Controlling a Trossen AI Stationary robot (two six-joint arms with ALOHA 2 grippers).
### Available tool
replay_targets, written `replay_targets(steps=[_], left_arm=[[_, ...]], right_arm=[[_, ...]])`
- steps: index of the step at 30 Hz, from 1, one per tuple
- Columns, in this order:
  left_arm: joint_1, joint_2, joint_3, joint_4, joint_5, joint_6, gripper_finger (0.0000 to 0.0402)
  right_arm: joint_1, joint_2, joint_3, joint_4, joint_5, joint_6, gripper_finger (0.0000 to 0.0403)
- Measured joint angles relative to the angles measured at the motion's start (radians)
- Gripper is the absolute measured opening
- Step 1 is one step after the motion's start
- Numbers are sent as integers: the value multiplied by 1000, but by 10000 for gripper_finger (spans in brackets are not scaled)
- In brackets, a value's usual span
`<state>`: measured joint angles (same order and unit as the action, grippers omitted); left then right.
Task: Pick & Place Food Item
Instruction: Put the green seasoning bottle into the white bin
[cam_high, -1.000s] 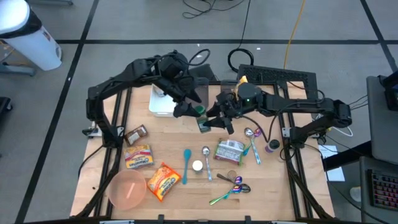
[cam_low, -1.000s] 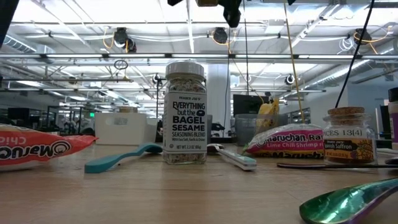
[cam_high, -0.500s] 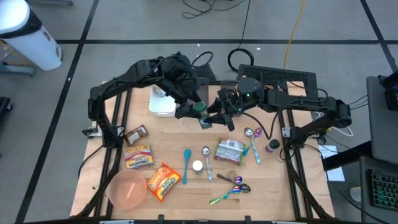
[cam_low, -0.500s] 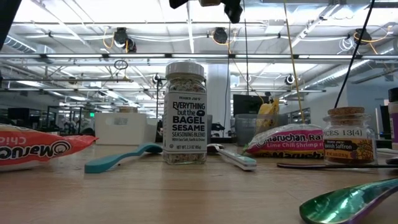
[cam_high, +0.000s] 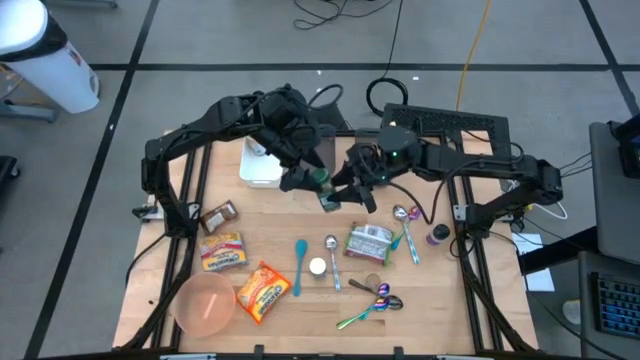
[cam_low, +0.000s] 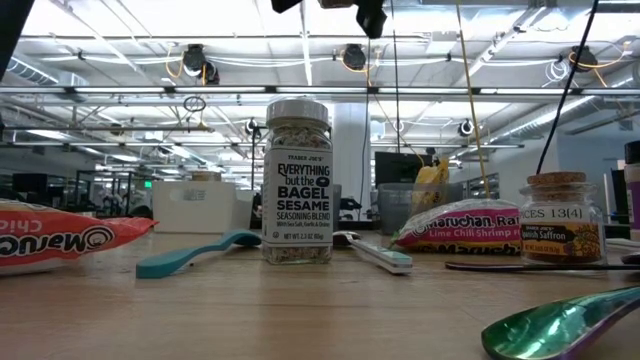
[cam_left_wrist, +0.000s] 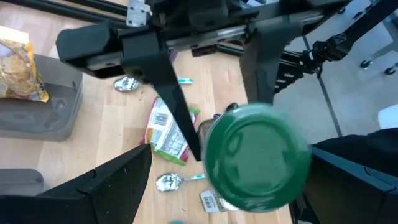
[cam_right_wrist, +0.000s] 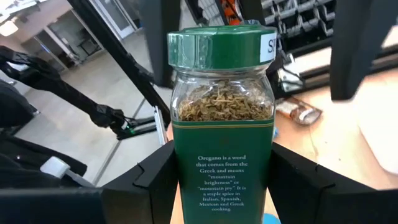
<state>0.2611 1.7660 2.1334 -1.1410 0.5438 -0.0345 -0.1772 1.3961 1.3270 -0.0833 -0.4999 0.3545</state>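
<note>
A glass oregano jar with a green lid hangs in the air over the far middle of the table. My right gripper is shut on it, reaching in from the table's right. My left gripper comes from the far left and stands open at the lid end. Its fingers stand on either side of the lid, and I see no touch. In the left wrist view the lid faces straight toward the camera. My right gripper pinches the oregano jar's lower body, at the green label, between its two fingers. The fingers come nearly level from the table's right. The jar is lifted clear of the table, tilted, its lid end toward my left gripper.
A white tub sits at the far left. Ramen packets, a pink bowl and a brown packet lie at the left. A teal spoon, a bagel seasoning jar, a green packet and metal spoons lie mid-right.
</note>
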Motion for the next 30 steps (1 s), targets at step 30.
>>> replay_targets(steps=[30], left_arm=[[19, 30, 0, -79, 45, 0, 311]], right_arm=[[1, 71, 60, -50, -21, -28, 193]])
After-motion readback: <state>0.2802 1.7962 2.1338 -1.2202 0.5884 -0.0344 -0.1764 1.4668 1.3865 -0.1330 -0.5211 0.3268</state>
